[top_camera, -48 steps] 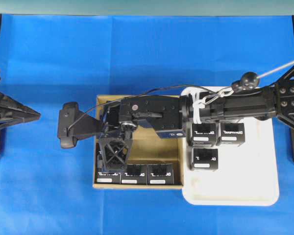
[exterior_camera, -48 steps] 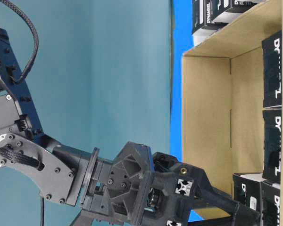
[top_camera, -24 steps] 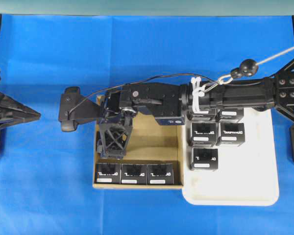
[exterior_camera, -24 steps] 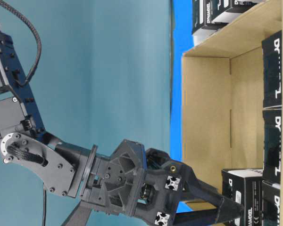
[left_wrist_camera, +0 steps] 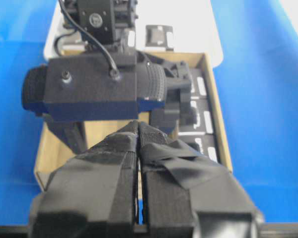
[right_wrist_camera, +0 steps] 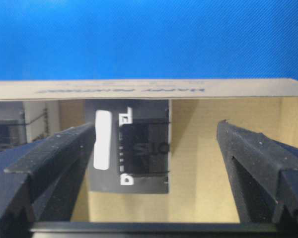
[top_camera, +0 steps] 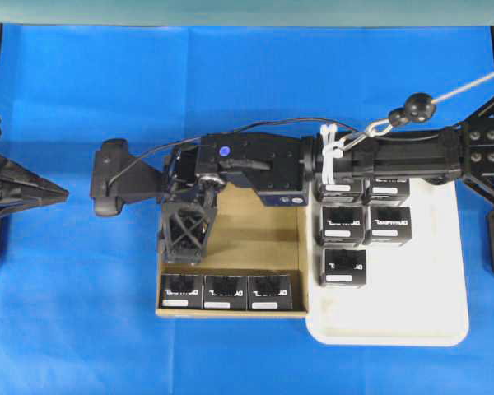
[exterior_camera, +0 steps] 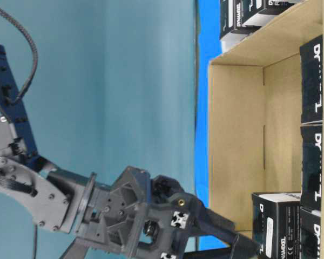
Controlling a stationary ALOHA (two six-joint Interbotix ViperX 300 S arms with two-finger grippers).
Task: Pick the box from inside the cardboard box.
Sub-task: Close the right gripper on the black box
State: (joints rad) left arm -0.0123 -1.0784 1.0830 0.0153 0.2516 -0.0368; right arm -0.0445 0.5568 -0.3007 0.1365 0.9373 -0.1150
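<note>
A bright blue cloth covers the table, and a teal wall runs along its far edge. Near the middle lies the cardboard box, shallow and tan inside, with a white rounded tray touching its right side.

Three black boxes stand in a row along the near wall of the carton: one at its left corner, one in the middle and one on the right. On the tray, further black boxes with white labels sit in a cluster; five show, two of them side by side, one just near of those, and two more partly hidden beneath the arm.

The right arm reaches leftward across the tray and over the far part of the carton, hiding that end of it. Its jaws point down into the carton's left side. In the right wrist view they stand wide apart, and a box rests on the tan floor between the fingers, against the carton wall, touching neither finger as far as can be told. A cable with a white tie and a black ball runs along the arm.

The left jaws hang well apart at the left edge of the table, pressed together with nothing between them.
</note>
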